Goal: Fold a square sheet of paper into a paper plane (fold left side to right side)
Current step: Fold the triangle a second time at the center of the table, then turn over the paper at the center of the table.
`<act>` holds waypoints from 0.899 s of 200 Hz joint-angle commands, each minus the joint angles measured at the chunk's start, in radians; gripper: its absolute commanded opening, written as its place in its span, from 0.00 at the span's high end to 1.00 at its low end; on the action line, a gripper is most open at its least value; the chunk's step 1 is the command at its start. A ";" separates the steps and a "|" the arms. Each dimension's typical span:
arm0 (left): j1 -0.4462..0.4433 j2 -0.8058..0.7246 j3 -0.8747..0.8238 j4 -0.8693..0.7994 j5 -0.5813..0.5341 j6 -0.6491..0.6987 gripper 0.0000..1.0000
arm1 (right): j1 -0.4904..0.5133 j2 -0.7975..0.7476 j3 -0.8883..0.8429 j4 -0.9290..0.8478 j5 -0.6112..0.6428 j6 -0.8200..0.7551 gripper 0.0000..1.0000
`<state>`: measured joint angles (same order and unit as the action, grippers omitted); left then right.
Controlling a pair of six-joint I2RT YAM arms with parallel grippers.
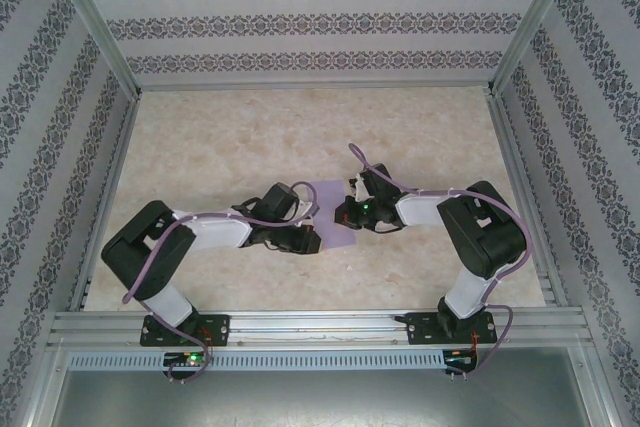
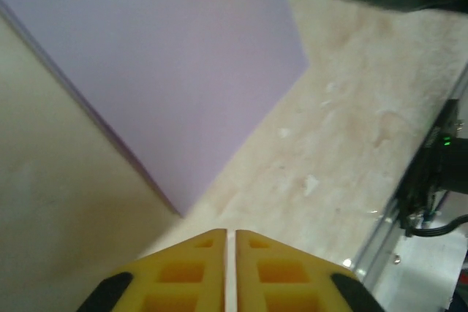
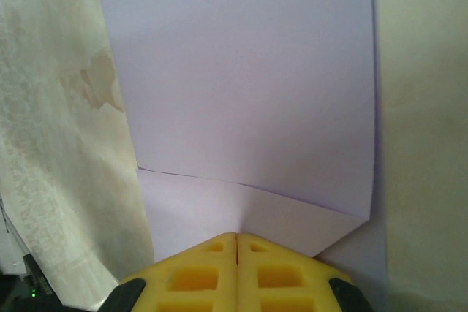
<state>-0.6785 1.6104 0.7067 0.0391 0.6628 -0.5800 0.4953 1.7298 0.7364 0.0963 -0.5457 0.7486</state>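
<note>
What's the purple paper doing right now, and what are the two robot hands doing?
Purple paper: lying flat on the table, partly folded over itself.
Left hand: slightly open, empty, just off the paper's corner.
Right hand: shut, nothing between its fingers, tips over the paper.

Lilac sheet [image 1: 331,209] lies flat, dead centre of the top view. It's matte, unmarked and folded over itself. In the right wrist view, the top layer's edge slants across the lower frame, with another layer peeking out below.
</note>
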 commanded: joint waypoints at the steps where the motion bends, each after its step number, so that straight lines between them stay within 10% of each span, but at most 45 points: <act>1: 0.036 -0.094 0.002 -0.058 -0.029 0.010 0.83 | 0.017 -0.067 0.033 -0.020 0.026 -0.023 0.92; 96: 0.148 -0.001 0.052 0.065 -0.012 0.017 0.61 | -0.098 -0.409 -0.157 0.013 0.153 -0.065 0.26; 180: 0.148 0.197 0.125 0.220 0.072 -0.027 0.74 | -0.150 -0.470 -0.246 0.036 0.066 -0.066 0.30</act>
<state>-0.5407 1.7828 0.8104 0.1684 0.6891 -0.5816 0.3550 1.2625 0.5060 0.1093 -0.4397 0.6998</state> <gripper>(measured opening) 0.307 0.732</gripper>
